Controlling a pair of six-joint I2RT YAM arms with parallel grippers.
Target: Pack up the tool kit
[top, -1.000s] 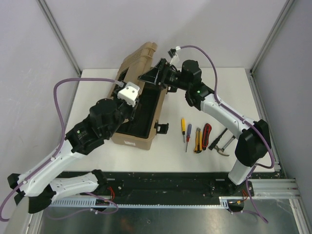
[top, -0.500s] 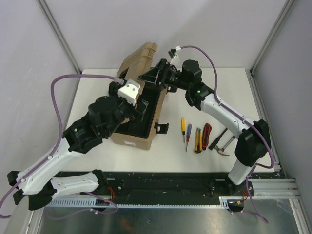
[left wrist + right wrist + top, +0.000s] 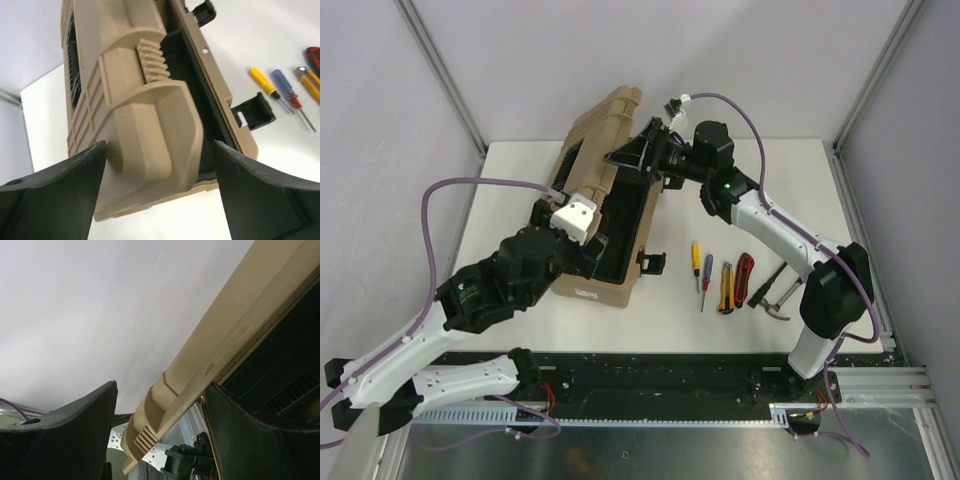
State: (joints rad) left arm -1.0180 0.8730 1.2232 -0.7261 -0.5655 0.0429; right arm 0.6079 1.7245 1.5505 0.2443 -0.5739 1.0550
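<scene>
The left jaws hang released over the near end of the case (image 3: 592,291). Their black fingers (image 3: 55,195) are spread; the left one overlaps the lid's end in view, and only the right one shows a gap to it.

The case sits on the left half of the white counter (image 3: 800,170), its long axis running from the near edge toward the far edge, its base open and black inside. Its lid (image 3: 616,112) stands raised along the left side: tan moulded plastic with stepped ribs and rounded shoulders. A black latch (image 3: 652,263) hangs flipped out from the right wall near the front corner.

At the far end the right jaws are parted around the lid's rim. The rim runs between the fingers (image 3: 75,430), and background shows between it and one of them, so nothing is clamped. Whether the other finger touches it cannot be told.

A strip of counter separates the case from a close row near the near edge:
- a yellow-handled screwdriver (image 3: 696,258)
- a blue-handled screwdriver (image 3: 707,268)
- a yellow knife (image 3: 727,288)
- red-black pliers (image 3: 744,272)
- two black hammers (image 3: 767,285)
</scene>
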